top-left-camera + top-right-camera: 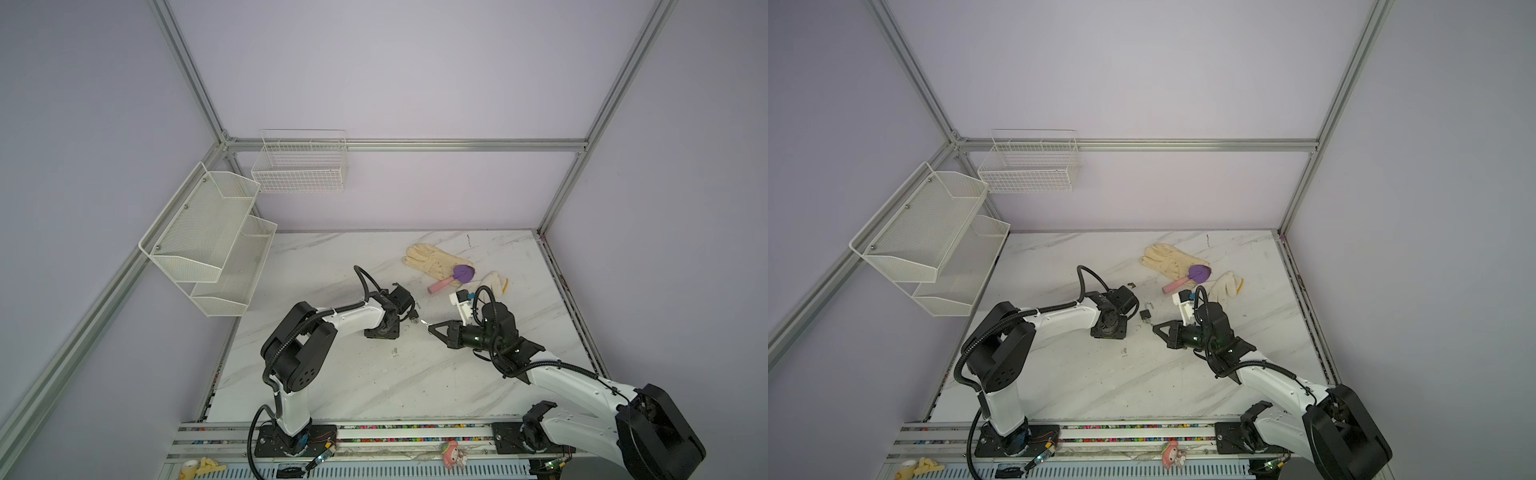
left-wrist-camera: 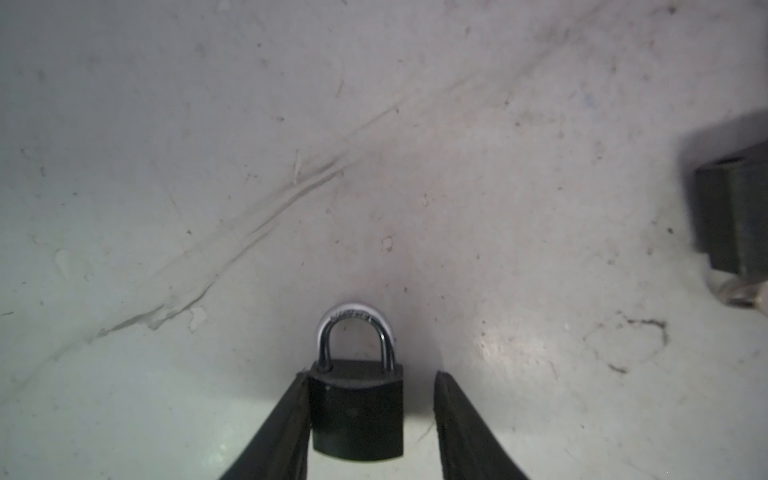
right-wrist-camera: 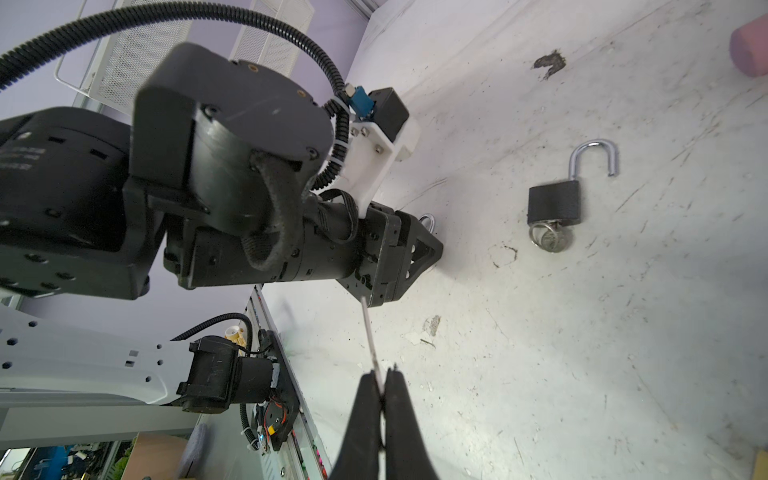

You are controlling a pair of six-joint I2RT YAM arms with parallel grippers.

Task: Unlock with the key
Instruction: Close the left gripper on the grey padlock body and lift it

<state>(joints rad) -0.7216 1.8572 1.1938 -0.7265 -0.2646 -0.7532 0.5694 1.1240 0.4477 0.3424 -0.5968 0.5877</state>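
White marble-pattern desk (image 1: 1100, 374) held two black padlocks. Left tool (image 2: 370, 376) stood apart, straddling the closed padlock (image 2: 357, 411), with one finger (image 2: 286, 428) touching its body. Just right lay the open padlock (image 3: 555, 203), key ring (image 3: 550, 239) at its base. Right tool (image 3: 382, 374) was clamped on a thin key (image 3: 371, 340).

A small black closed padlock (image 2: 357, 411), its silver shackle seated at both ends, sits between the fingers of the left gripper (image 2: 370, 376), with one finger against its side and the other standing off. Near that gripper's tip a matching open padlock (image 3: 555, 203) lies flat on the table (image 3: 582, 332), its shackle swung free and a ringed key (image 3: 550, 240) in its keyhole. A thin key (image 3: 370, 340), pinched edge-on in the right gripper (image 3: 384, 374), points toward the left gripper.
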